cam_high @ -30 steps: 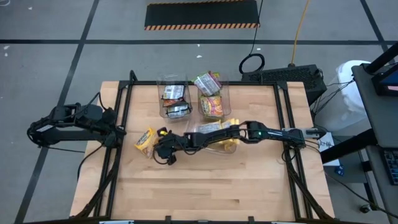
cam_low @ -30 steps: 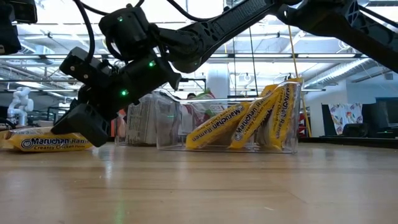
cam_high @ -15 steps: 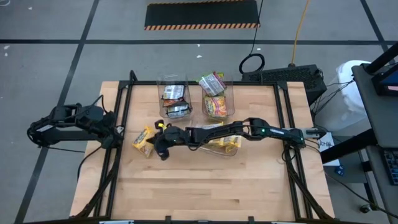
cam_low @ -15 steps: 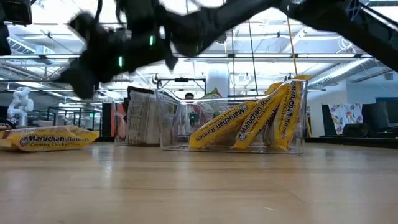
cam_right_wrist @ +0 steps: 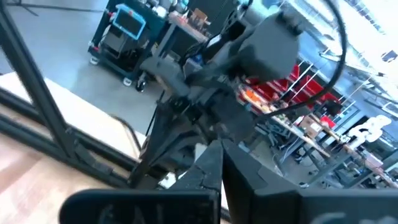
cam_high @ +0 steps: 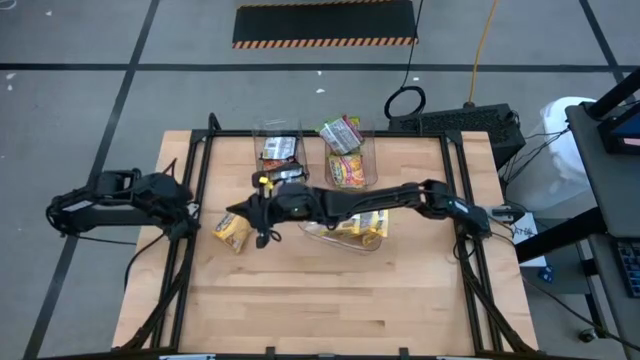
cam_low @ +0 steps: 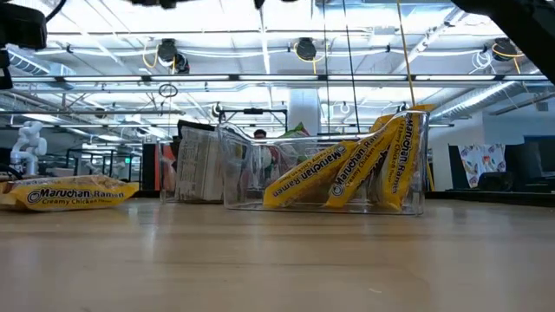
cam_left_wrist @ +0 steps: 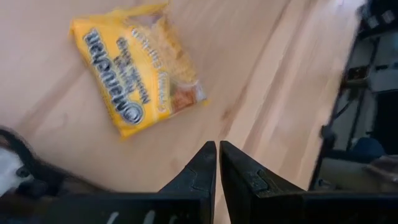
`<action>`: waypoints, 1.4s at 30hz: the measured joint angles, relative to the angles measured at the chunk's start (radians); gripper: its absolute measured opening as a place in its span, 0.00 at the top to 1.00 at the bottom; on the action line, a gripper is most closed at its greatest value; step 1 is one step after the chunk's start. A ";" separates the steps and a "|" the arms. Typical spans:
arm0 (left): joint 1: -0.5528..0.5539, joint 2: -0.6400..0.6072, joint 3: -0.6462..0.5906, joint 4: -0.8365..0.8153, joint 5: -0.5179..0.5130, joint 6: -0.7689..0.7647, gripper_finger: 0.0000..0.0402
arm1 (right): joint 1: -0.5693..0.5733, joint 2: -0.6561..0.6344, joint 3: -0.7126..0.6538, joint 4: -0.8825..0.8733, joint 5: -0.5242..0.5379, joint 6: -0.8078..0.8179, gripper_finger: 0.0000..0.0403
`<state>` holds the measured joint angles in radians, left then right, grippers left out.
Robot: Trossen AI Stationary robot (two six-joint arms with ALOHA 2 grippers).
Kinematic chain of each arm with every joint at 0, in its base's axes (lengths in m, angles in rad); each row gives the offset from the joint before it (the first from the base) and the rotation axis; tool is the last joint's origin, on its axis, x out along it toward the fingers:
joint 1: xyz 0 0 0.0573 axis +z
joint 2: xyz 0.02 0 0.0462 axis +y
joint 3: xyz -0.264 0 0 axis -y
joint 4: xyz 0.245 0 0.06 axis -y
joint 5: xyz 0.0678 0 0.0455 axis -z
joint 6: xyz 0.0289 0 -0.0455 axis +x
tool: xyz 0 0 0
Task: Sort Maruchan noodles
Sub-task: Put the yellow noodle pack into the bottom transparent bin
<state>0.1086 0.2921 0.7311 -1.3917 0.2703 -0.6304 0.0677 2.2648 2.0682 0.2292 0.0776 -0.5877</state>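
Note:
One yellow Maruchan noodles packet (cam_high: 232, 232) lies flat on the table near its left edge, label up (cam_left_wrist: 140, 71), and nothing touches it. My right gripper (cam_high: 235, 209) hangs high above it, pointing level toward the table's left, shut and empty (cam_right_wrist: 221, 149). My left gripper (cam_left_wrist: 217, 155) is shut at the table's left edge (cam_high: 188, 212), tilted down toward the packet and holding nothing. More yellow packets (cam_low: 347, 173) stand leaning on edge in the near clear bin (cam_high: 345, 228).
Two clear bins stand at the far side. The left one (cam_high: 280, 160) holds dark packets and the right one (cam_high: 345, 160) holds orange and green ones. A black frame rail (cam_high: 195, 190) runs along the table's left edge. The bare wooden top (cam_high: 330, 300) stretches toward the near edge.
My right gripper has risen steeply from table height beside the yellow packet, out of the top of the low view. It has also gone a little toward the table's left edge. The packet stays flat on the table.

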 joint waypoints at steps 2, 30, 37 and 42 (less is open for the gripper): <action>0.000 0.012 0.006 0.014 0.001 -0.010 0.94 | 0.002 -0.025 0.000 -0.012 0.000 0.000 1.00; 0.000 0.452 0.005 0.236 -0.023 -0.314 0.94 | 0.047 -0.116 0.000 -0.136 0.032 0.000 1.00; 0.000 0.617 0.005 0.238 -0.066 -0.377 0.94 | 0.061 -0.133 0.000 -0.156 0.030 0.000 1.00; 0.000 0.716 0.005 0.238 -0.107 -0.375 0.94 | 0.072 -0.147 0.000 -0.171 0.028 0.000 1.00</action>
<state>0.1086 1.0079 0.7361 -1.1534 0.1635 -1.0054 0.1392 2.1180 2.0682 0.0577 0.1054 -0.5880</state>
